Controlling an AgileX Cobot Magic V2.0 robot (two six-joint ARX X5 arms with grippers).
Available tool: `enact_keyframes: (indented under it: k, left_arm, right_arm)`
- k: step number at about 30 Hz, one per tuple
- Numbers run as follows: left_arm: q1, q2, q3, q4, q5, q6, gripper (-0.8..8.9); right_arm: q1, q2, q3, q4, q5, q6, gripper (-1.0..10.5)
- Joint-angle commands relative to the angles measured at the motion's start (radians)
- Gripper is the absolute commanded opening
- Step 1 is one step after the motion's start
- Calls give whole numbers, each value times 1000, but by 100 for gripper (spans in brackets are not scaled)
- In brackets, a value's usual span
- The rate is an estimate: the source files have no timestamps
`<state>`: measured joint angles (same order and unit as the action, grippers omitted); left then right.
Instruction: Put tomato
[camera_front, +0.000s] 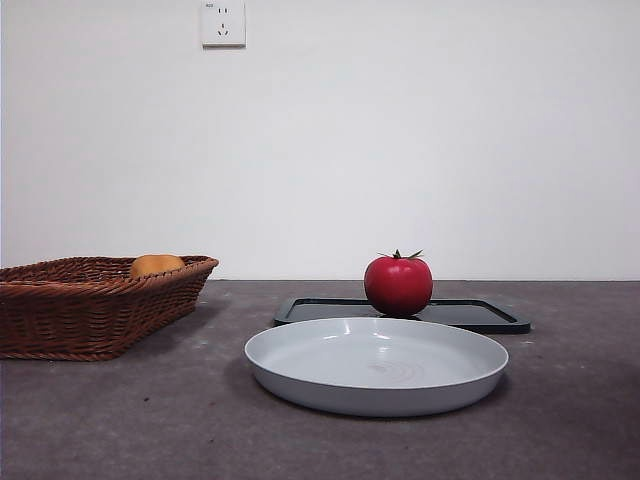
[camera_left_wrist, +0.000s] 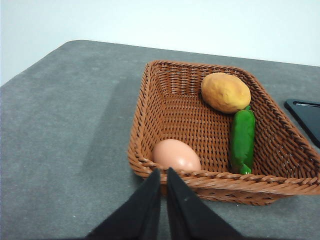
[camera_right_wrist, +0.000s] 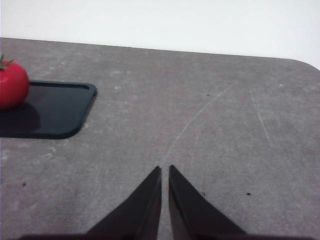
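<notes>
The glossy red tomato (camera_front: 398, 285) with its green stem stands on a flat dark tray (camera_front: 480, 315) behind a wide grey plate (camera_front: 376, 365). In the right wrist view the tomato (camera_right_wrist: 12, 84) shows at the picture's edge on the dark tray (camera_right_wrist: 55, 110), well away from my right gripper (camera_right_wrist: 165, 172), which is shut over bare table. My left gripper (camera_left_wrist: 163, 175) is shut too, hovering just outside the rim of the wicker basket (camera_left_wrist: 150, 100). Neither arm shows in the front view.
The wicker basket (camera_front: 90, 300) stands at the left and holds an orange-yellow round fruit (camera_left_wrist: 225, 92), a green pepper (camera_left_wrist: 242, 140) and a pale egg-shaped thing (camera_left_wrist: 176, 155). A wall closes the table's far side.
</notes>
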<state>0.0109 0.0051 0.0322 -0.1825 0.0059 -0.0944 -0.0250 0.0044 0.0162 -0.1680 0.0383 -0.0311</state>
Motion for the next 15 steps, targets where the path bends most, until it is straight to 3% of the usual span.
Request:
enact_keyframes:
  k: [1,4,15]
  left_arm:
    - [-1,-2,-20,-8,2,7,19]
    - [-1,-2,-20,-7,2,7,19]
    - [-1,-2,-20,-7,2,7,19]
  right_arm:
    - [-15,-1,-5,-11,-32,-14,17]
    - [-28,-1,-5,-13,-77,-15,17]
    - [-30,-1,-5,11,-64,-13,17]
